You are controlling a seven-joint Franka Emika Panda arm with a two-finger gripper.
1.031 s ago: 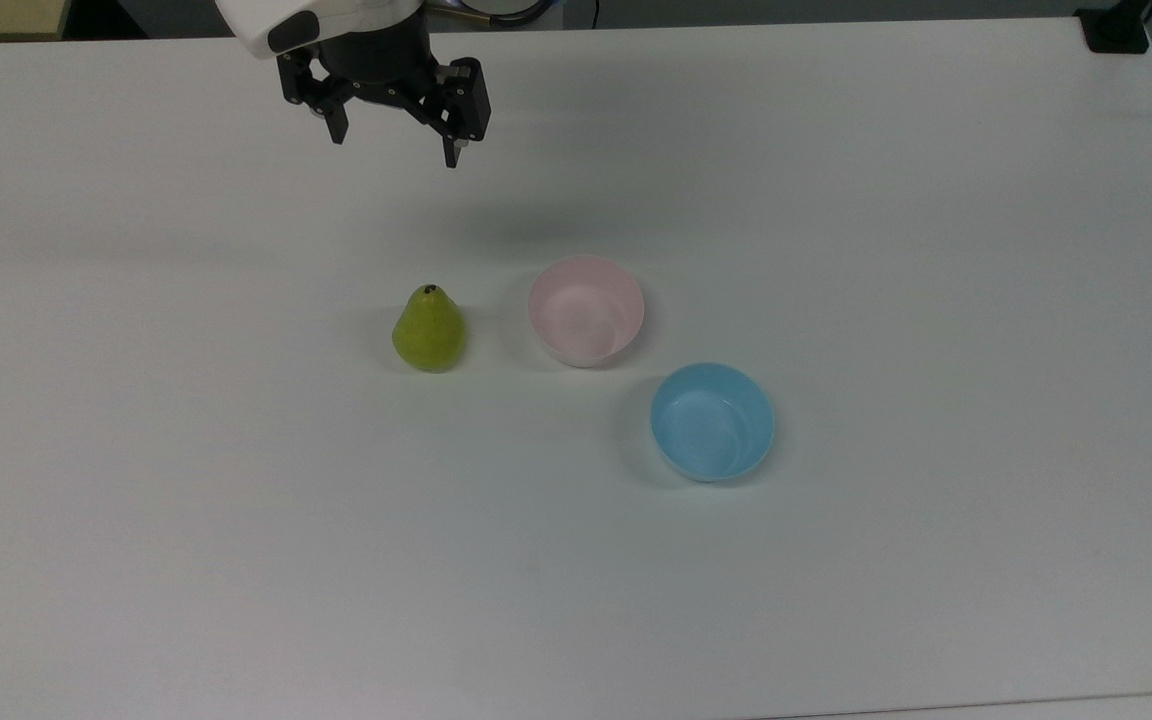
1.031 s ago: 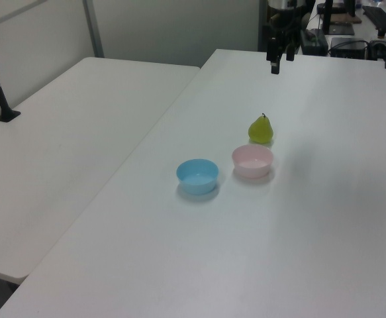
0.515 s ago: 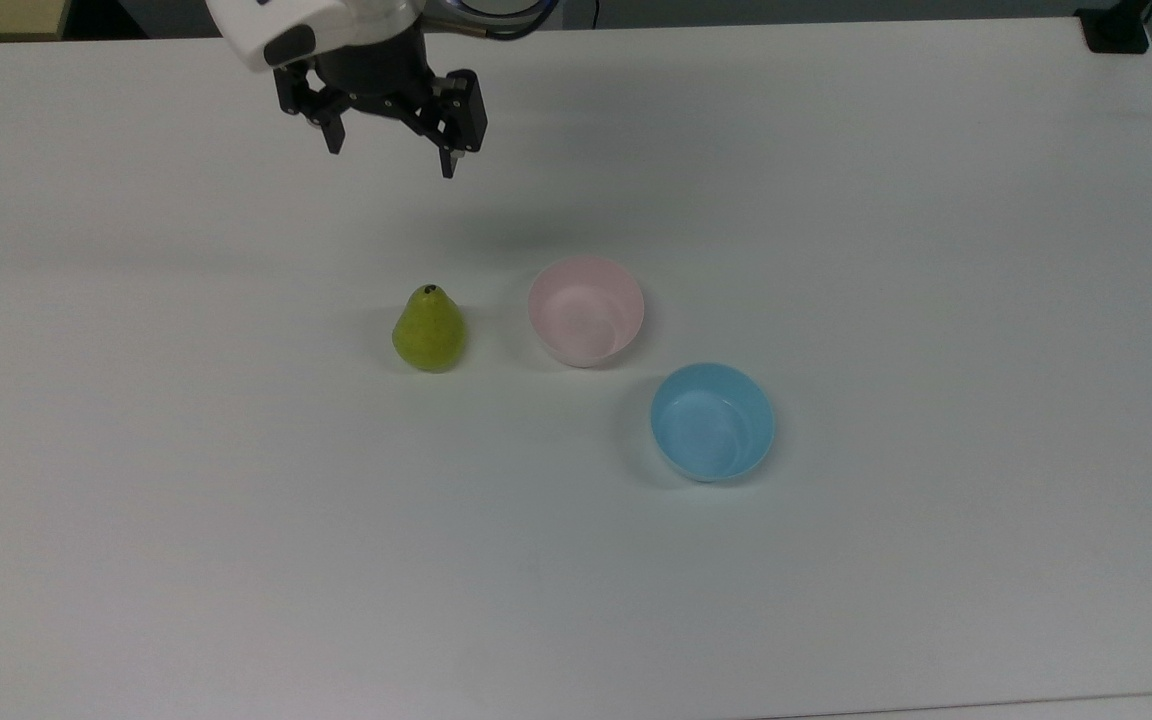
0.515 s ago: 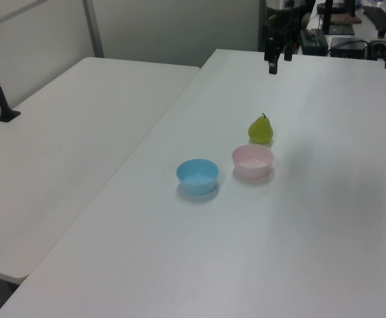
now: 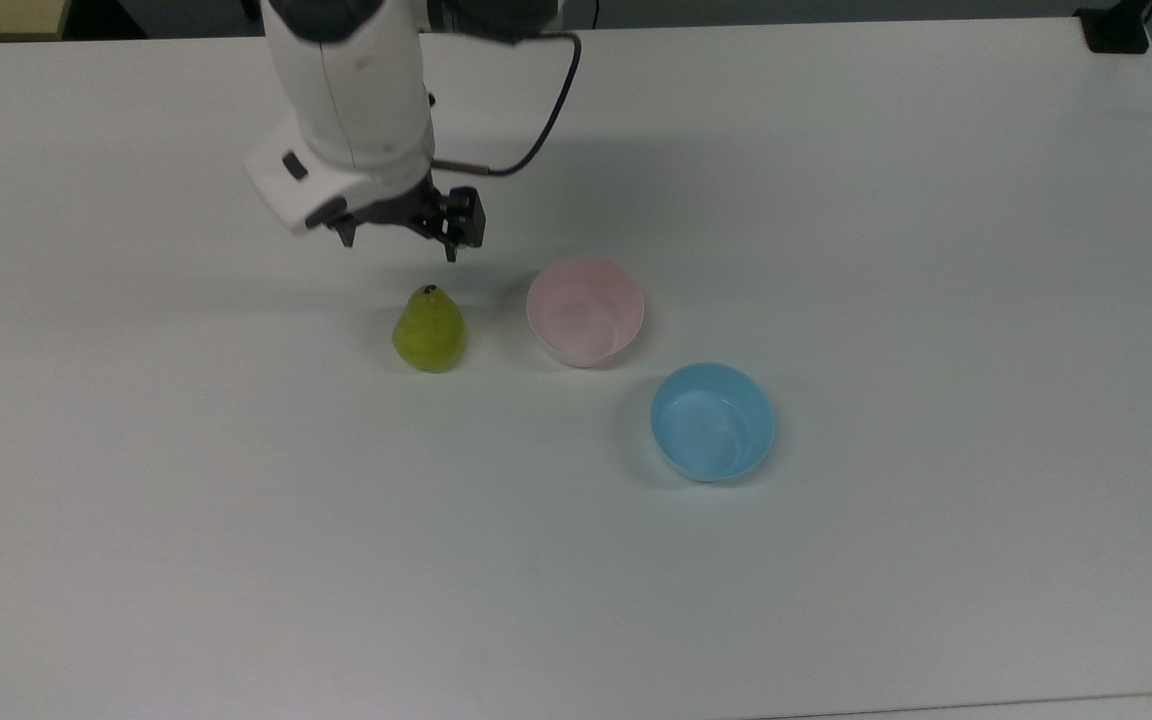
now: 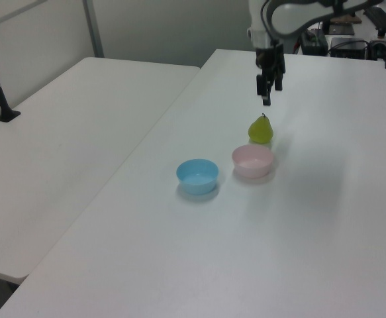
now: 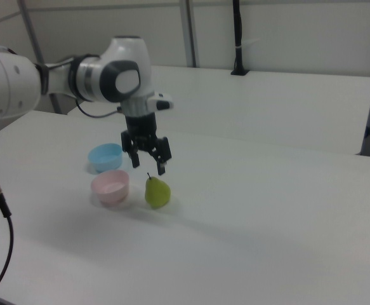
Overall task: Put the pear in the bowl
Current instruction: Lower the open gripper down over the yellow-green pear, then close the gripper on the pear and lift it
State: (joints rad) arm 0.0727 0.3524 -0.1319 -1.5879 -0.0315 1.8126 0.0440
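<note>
Gripper (image 5: 399, 244) moved from table's (image 5: 936, 560) far edge to just above pear (image 5: 429, 329), fingers spread, gripping nothing; pink bowl (image 5: 585, 310) beside pear, mid-table.

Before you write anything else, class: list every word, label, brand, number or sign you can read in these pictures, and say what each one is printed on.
None can be read. The pear, the pink bowl, the blue bowl, the white table and the gripper bear no legible text.
</note>
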